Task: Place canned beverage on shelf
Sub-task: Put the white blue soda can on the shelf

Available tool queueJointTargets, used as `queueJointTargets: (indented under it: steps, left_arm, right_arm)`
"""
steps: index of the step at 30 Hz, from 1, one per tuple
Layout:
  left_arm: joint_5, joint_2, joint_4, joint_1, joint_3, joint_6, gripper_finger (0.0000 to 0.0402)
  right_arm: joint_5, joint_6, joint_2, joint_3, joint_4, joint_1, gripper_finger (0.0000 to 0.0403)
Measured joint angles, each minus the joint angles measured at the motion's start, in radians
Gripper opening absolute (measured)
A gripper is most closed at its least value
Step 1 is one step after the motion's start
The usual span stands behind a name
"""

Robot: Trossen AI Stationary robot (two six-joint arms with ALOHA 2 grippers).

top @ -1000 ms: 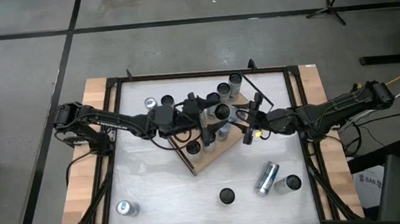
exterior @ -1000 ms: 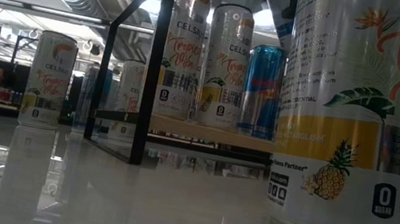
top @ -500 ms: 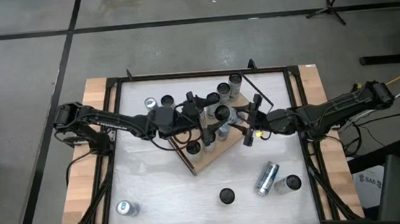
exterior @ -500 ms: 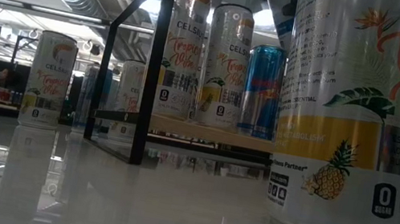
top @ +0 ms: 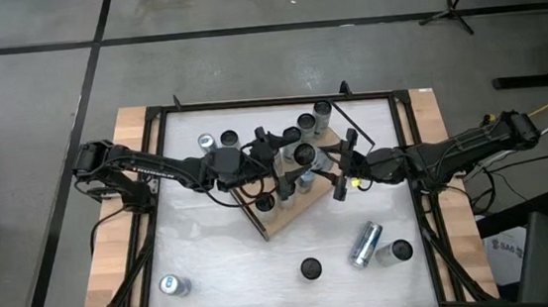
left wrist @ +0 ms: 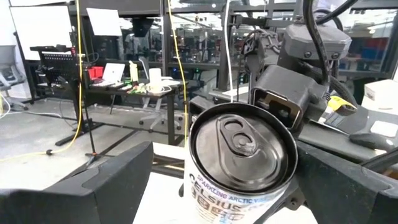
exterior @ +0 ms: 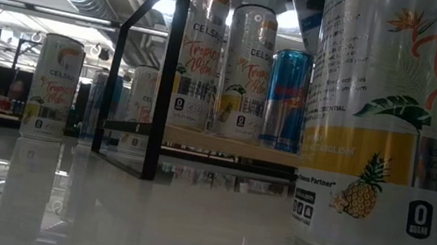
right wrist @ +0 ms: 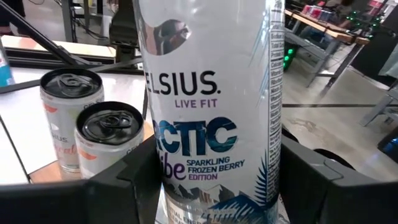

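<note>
So what we've got here is both grippers meeting at one tall silver-white Celsius Arctic Vibe can (top: 303, 155), which is held tilted over the far end of the light-brown wood-grain shelf board (top: 285, 217) near the middle of the table. The left gripper (top: 277, 160) comes at it from the table's left side and the right gripper (top: 337, 175) from the right, so the can sits dead between them with its long axis slanted. In the right wrist view the can (right wrist: 211, 106) fills the gap between the dark fingers (right wrist: 134, 171) and looks clamped; in the left wrist view its lid (left wrist: 242, 146) sits between that arm's fingers (left wrist: 106, 183), but we can't tell whether they actually touch it. We'd say the right arm has the firmer hold, so the next move hangs on lowering the can straight down beside the other cans (right wrist: 93, 127) on the shelf without knocking them.
</note>
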Motion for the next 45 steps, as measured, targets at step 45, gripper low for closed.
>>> queueJointTargets:
  steps: [45]
  left_arm:
    - [-0.034, 0.000, -0.070, 0.001, 0.000, -0.183, 0.0345]
  right_arm:
    - [0.021, -0.002, 0.062, -0.002, 0.076, -0.001, 0.0237]
